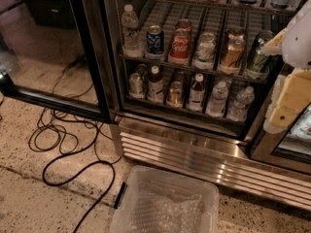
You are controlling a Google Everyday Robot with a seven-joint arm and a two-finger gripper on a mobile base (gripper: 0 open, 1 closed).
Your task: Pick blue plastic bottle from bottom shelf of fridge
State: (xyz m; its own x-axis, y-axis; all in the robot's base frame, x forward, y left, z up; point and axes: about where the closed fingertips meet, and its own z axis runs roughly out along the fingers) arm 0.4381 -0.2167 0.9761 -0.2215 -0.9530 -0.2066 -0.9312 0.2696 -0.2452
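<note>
The fridge [194, 149] stands with its glass door [48, 47] swung open to the left. On the bottom shelf [184, 111] the blue plastic bottle [197, 92], slim with a white cap, dark contents and a pale label, stands upright right of centre in the front row. A similar white-capped bottle [155, 84] stands further left. My gripper [284, 111] hangs at the right edge, in front of the fridge's right frame, right of the shelf and apart from the bottle, with nothing seen in it.
Cans [175, 94] and clear water bottles [217, 98] stand beside the bottle. The rack above holds mostly cans [181, 45]. A clear plastic bin [165, 203] sits on the floor below the base grille. Black cables [73, 154] loop at the left.
</note>
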